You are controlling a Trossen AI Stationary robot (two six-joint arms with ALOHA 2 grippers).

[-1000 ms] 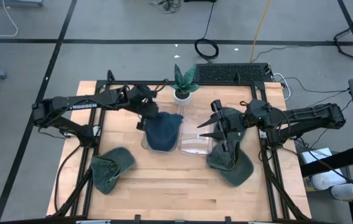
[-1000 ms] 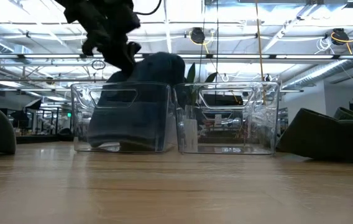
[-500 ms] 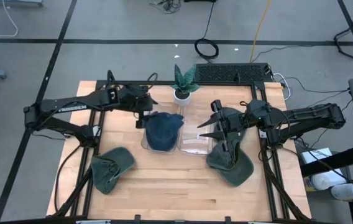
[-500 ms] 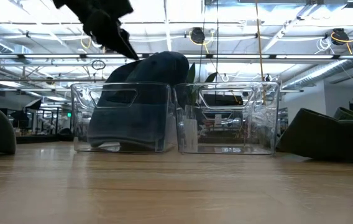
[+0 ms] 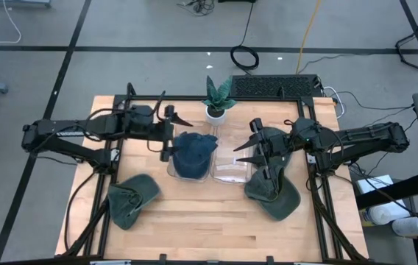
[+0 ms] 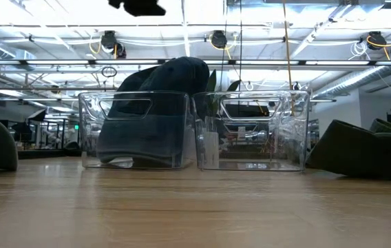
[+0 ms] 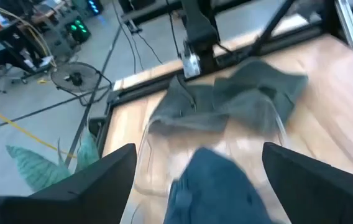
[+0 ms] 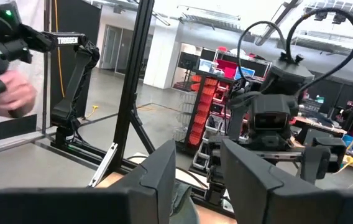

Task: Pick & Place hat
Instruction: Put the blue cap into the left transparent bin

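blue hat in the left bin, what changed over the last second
The left gripper let go of the blue hat and drew back from the bin toward the table's left side, fingers now open; it also rose almost out of the low view. The hat sits in the left clear bin, poking above its rim. The right gripper, all three green hats and the plant stayed put.

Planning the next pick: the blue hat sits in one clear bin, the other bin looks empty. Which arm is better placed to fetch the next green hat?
Probably the right. The right gripper hovers beside the empty bin, close to the nearer green hats. The left gripper, open, is beside the blue hat, farther from the other green hat.
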